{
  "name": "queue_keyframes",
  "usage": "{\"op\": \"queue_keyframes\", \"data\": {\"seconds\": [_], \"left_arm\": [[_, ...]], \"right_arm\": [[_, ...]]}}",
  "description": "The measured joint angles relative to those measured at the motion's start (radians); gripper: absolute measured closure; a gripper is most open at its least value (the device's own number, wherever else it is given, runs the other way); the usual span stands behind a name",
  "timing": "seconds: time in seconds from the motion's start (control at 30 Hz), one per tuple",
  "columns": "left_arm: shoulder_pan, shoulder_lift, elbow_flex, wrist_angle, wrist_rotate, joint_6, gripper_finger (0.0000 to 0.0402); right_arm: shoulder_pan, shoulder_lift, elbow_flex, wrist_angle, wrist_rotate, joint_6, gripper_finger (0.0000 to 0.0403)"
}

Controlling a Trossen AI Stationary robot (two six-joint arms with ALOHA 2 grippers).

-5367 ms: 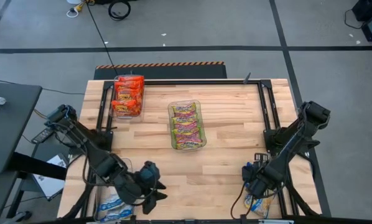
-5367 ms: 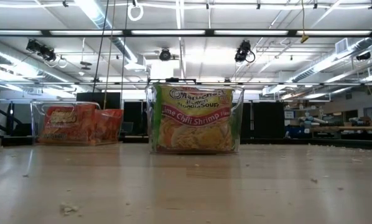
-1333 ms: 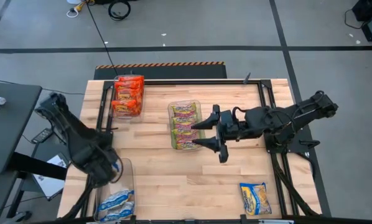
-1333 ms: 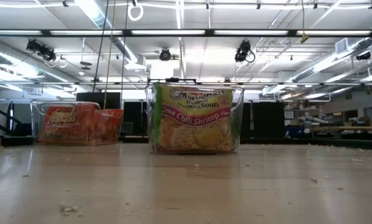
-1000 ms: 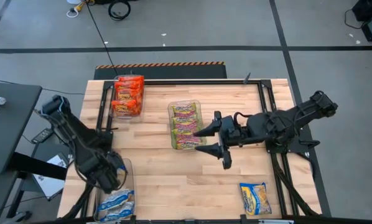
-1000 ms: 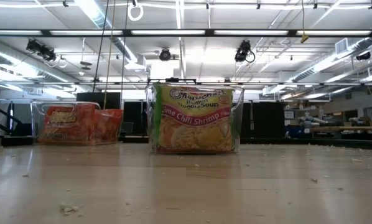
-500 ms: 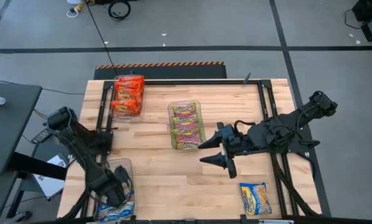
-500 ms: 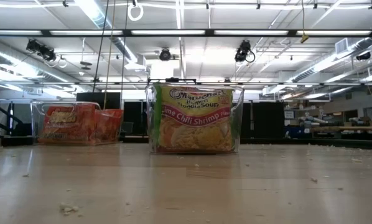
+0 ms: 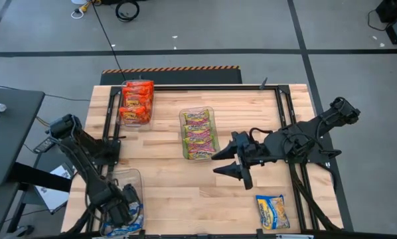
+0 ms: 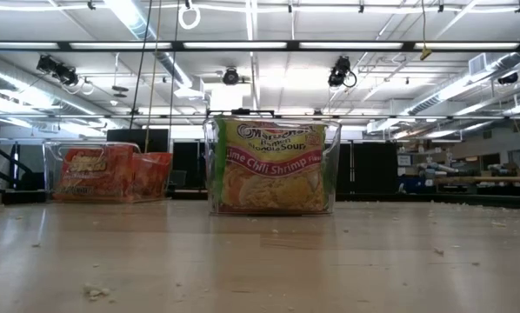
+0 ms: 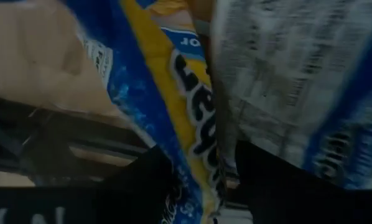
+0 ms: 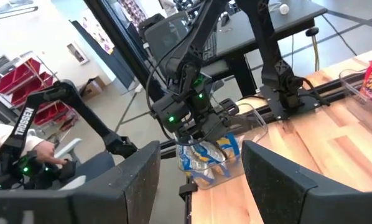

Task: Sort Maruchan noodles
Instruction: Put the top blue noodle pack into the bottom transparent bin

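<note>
- Left gripper [image 9: 123, 207] down in the near-left clear bin [image 9: 136, 178], among blue packets [image 11: 173, 93]; fingers' state unclear.
- Right gripper [image 9: 232, 164] spread, empty, above mid-table.

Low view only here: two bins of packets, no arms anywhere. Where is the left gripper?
Observer: The left gripper is down inside a third clear bin at the table's front left corner.
Operator: What is in that bin?
Observer: Blue-yellow-white packets; they fill the left wrist view.
Operator: And the right arm?
Observer: The right gripper is open, just right of the yellow-pink-green bin.
Operator: Anything unsorted?
Observer: One loose blue-yellow packet lies on the table's front right.
</note>
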Motion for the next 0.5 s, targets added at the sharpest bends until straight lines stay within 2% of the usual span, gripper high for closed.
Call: {"op": "queue_keyframes", "data": {"seconds": [0.17,0.33,0.5], "left_arm": [[0.0,0.0,0.033,0.066,0.006,0.082,0.0195],[0.002,-0.001,0.067,0.079,0.007,0.185,0.0196],[0.011,-0.001,0.072,0.048,0.035,0.21,0.02]], "right_arm": [[0.0,0.0,0.0,0.0,-0.008,0.0,0.0172],[0.0,0.001,0.0,0.0,-0.01,-0.001,0.0172],[0.0,0.001,0.0,-0.018,0.009,0.0,0.0172]]}}
